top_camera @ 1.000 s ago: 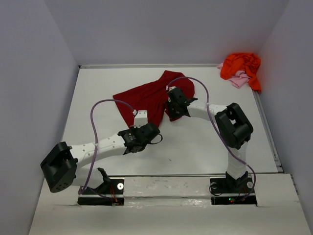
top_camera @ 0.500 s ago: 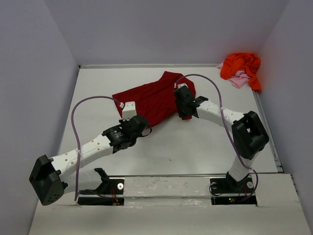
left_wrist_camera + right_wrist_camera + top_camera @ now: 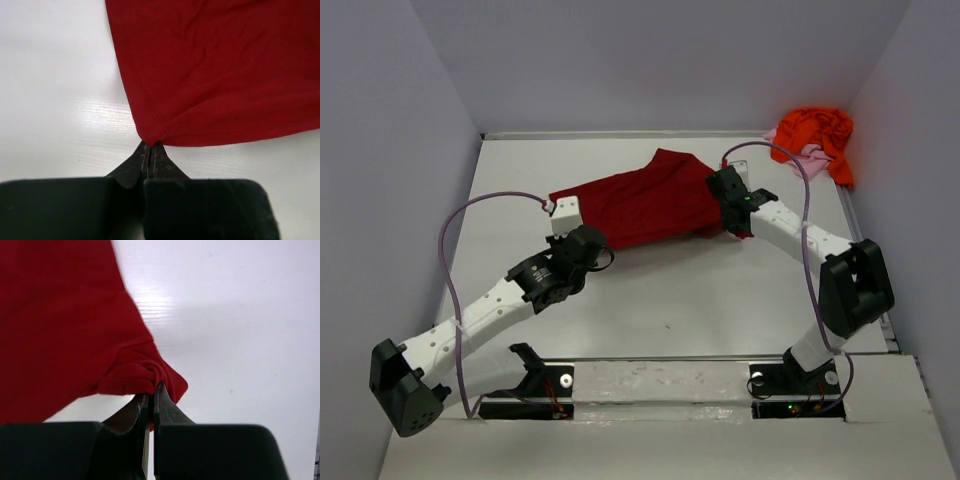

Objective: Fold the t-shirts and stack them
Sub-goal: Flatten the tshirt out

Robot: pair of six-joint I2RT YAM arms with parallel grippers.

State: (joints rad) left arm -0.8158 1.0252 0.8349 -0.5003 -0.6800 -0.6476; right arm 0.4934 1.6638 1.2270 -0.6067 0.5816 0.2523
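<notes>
Dark red t-shirt (image 3: 645,205) lies spread flat at mid-table toward the far edge, pinched at both near corners. The left gripper (image 3: 150,150) is clenched on its left corner and the right gripper (image 3: 151,390) is clenched on its bunched right corner. Orange t-shirt (image 3: 815,130) sits crumpled on the pink t-shirt (image 3: 815,158) in the far right corner.

Red t-shirt (image 3: 225,75): soft matt knit cloth, stitched hem, fine creases. Table (image 3: 55,100): smooth white, semi-gloss; you'll see a glare streak on it in both wrist views. Left gripper (image 3: 150,149) and right gripper (image 3: 151,390): matt black, probably plastic, with rough-looking inner edges. Orange t-shirt (image 3: 815,130) and pink t-shirt (image 3: 810,163): crumpled matt cloth. Left arm (image 3: 490,308): smooth white shell, black joints.
</notes>
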